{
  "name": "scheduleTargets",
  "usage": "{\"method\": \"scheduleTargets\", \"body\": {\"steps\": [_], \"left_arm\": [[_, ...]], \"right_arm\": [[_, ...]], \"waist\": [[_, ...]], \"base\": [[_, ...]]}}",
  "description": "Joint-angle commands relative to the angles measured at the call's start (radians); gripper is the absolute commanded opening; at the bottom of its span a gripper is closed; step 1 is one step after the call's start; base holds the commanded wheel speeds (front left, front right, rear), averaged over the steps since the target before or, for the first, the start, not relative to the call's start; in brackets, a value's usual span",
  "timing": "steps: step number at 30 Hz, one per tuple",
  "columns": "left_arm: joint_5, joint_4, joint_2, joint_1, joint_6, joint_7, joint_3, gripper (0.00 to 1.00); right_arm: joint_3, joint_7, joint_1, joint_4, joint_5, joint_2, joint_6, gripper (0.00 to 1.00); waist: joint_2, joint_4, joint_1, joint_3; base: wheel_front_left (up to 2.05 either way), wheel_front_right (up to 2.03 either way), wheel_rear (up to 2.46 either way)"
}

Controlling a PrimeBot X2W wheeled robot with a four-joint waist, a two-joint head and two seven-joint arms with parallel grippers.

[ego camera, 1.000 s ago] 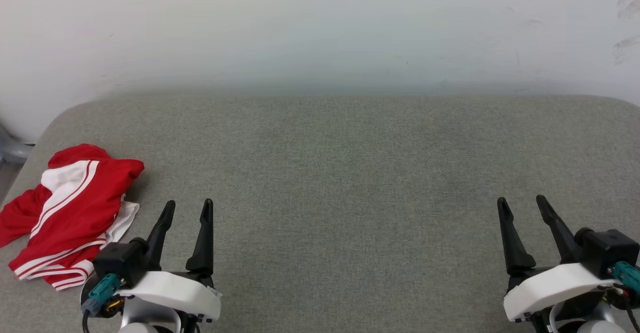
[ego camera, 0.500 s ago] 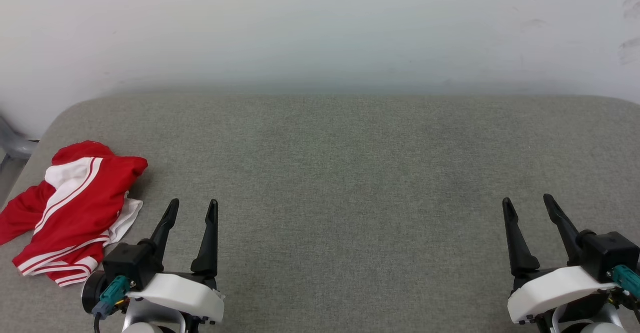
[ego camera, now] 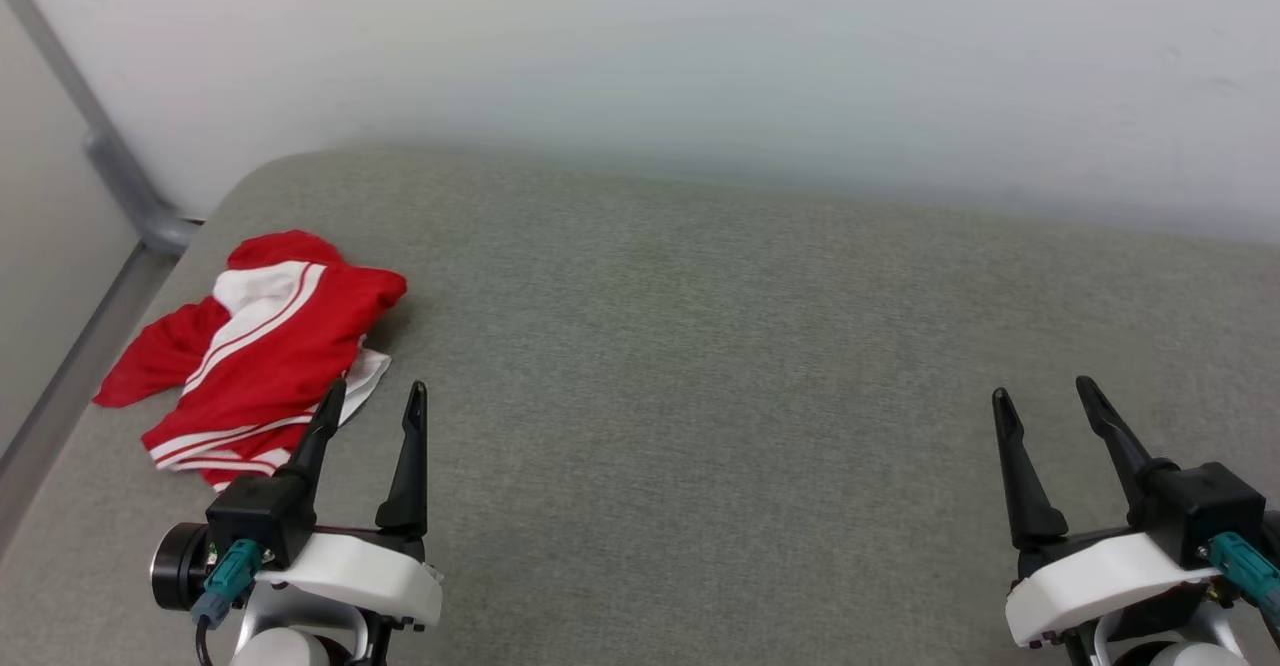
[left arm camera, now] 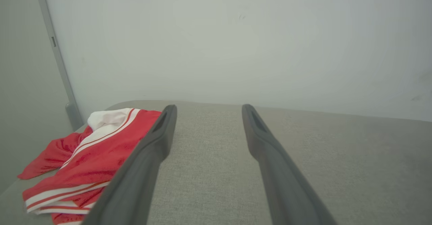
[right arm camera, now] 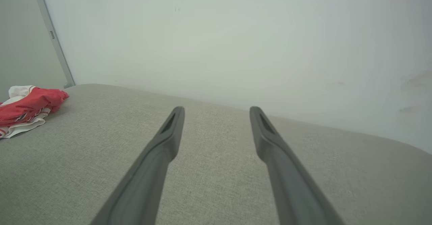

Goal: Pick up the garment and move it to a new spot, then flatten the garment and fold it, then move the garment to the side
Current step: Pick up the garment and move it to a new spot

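- Two grippers, both empty: your left gripper (ego camera: 378, 388) and right gripper (ego camera: 1040, 388) hold their fingers apart, with nothing between them.
- The garment (ego camera: 262, 346) lies crumpled on the grey cushion (ego camera: 700, 326), just beyond the left fingers and to their outer side. The outer fingertip overlaps its hem in the head view; it does not touch it.
- Step in hand, as judged: the first pick-up, not yet begun.
- Next move: set your left fingers astride a raised fold, then close.
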State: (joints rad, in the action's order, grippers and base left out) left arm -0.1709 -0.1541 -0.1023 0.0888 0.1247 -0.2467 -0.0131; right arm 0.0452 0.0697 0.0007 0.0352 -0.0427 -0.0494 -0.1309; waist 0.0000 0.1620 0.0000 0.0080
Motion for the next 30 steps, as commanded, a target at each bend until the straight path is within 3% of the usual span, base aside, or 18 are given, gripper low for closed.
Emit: {"method": "scheduleTargets", "body": {"steps": [1,3,17,21,30], "left_arm": [[0.016,0.001,0.001,0.011,0.003,-0.007,0.004,1.00],[0.039,0.000,0.000,0.011,0.003,-0.014,0.014,1.00],[0.053,-0.009,0.007,0.011,0.005,-0.019,0.054,1.00],[0.047,-0.008,0.011,0.011,0.005,-0.019,0.058,1.00],[0.032,-0.007,0.015,0.032,0.006,-0.019,0.078,1.00]], "right_arm": [[-0.001,0.005,0.005,0.009,0.019,-0.002,0.000,1.00],[-0.012,0.010,0.004,0.010,0.028,-0.001,0.000,1.00],[-0.033,0.030,-0.009,-0.010,0.019,-0.001,0.000,1.00],[-0.037,0.029,-0.017,-0.019,0.013,-0.001,0.000,1.00],[-0.051,0.020,-0.051,-0.028,0.028,-0.001,0.000,1.00]], "waist": [[0.0000,0.050,0.0000,-0.002],[0.0000,0.109,0.0000,-0.003],[0.0000,0.324,0.0000,-0.007],[0.0000,0.358,0.0000,-0.006],[0.0000,0.367,0.0000,0.020]], "base": [[0.00,0.00,0.00],[0.00,0.00,0.00],[0.00,0.00,0.00],[0.00,0.00,0.00],[0.00,0.00,0.00]]}}
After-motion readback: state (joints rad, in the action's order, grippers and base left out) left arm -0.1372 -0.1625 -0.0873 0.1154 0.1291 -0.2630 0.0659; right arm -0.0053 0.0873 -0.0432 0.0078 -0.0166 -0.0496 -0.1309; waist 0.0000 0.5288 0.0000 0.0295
